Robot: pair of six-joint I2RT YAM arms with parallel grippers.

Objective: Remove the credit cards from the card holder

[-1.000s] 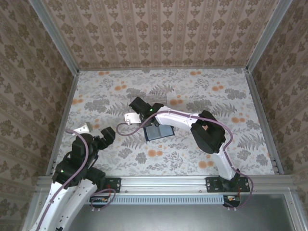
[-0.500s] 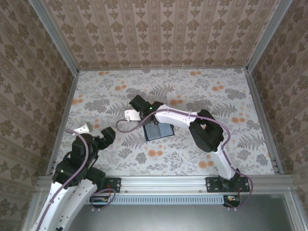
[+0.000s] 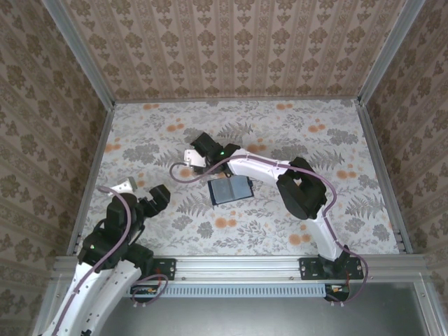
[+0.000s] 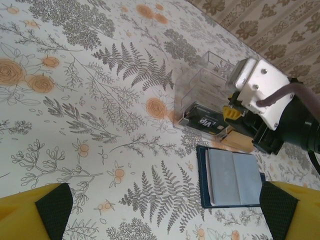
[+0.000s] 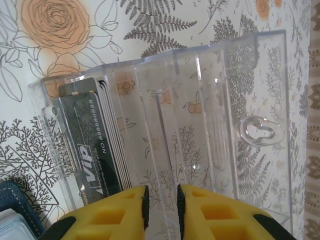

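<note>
At counter [image 3: 315, 140] centre | right fingers [image 5: 120, 212] hovering slightly apart over box [image 5: 200, 125], gripping nothing | left fingers [image 4: 52, 207] gaping wide, idling | advising: lifting straight, sparing cards [image 5: 90, 145], then rechecking holder [image 3: 230, 190]

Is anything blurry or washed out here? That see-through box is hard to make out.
Right wrist view: the clear box is sharp, its edges catching soft highlights, with the floral tablecloth showing through; the yellow fingertips near the lens look softer. Left wrist view: even light, faint shadows, and the box walls nearly vanish.
</note>
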